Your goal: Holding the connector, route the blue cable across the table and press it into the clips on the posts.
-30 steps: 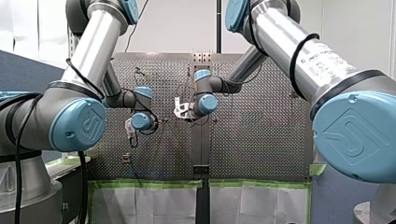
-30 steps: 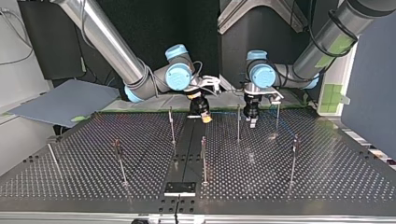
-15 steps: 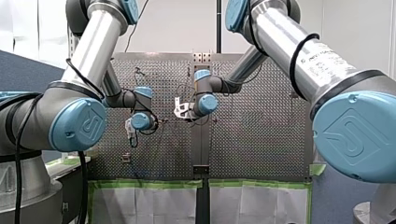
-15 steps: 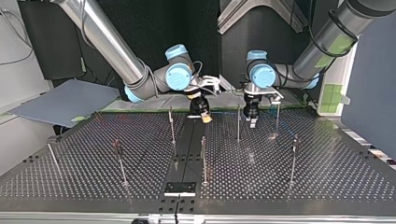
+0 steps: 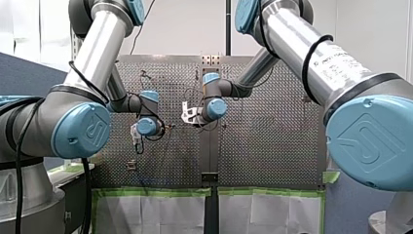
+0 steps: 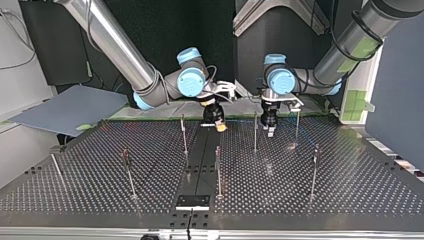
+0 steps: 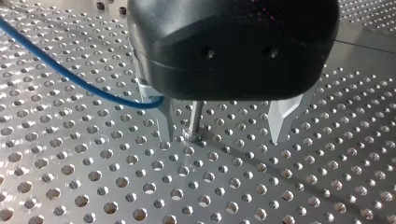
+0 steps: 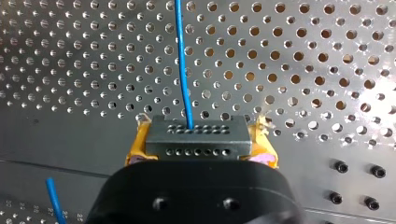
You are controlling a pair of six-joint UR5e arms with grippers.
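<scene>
Between the right gripper's (image 8: 200,140) yellow pads the connector (image 8: 196,133) sits clamped; the step likely goes best with a firm grip and the blue cable (image 8: 183,70) drawn taut before pressing at the post (image 7: 195,119). The cable leaves the connector straight ahead over the perforated table (image 8: 303,84). The left gripper (image 7: 223,133) stands spread and empty astride the post's foot, with the cable reaching one finger.

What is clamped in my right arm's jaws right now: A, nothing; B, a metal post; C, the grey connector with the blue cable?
C: the right wrist view shows the grey connector between the yellow pads, the blue cable running out of it.
</scene>
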